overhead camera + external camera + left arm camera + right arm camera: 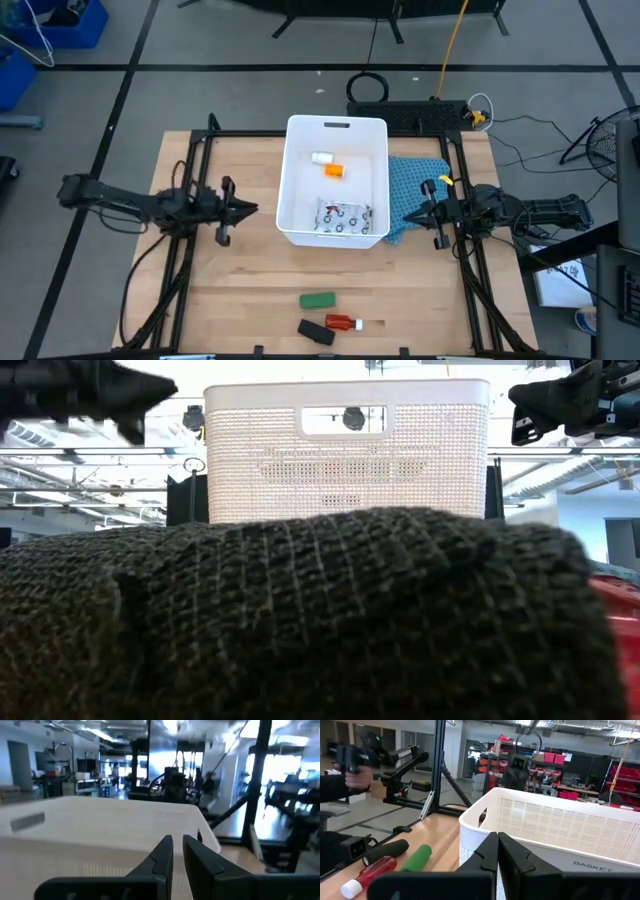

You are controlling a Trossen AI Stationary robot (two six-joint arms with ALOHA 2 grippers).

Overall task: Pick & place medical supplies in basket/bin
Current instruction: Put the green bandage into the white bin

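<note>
The white tub (335,128) stands at the table's middle. Inside it lie the small white bottle (321,157), the orange pill bottle (335,170) and the white patterned packet (343,217). The green block (317,299), the red white-capped tube (343,322) and the black block (315,332) lie on the wood near the near edge. My left gripper (252,209) hovers slightly open just left of the tub. My right gripper (408,214) hovers shut just right of it, above the blue cloth (418,180). In the low view the black block (300,620) fills the foreground.
The blue cloth lies against the tub's right wall. The right wrist view shows the green block (416,858), red tube (370,875) and black block (385,851) left of the tub's corner (485,815), and a person's hand (351,777) in the room behind. Bare wood lies between the tub and the near items.
</note>
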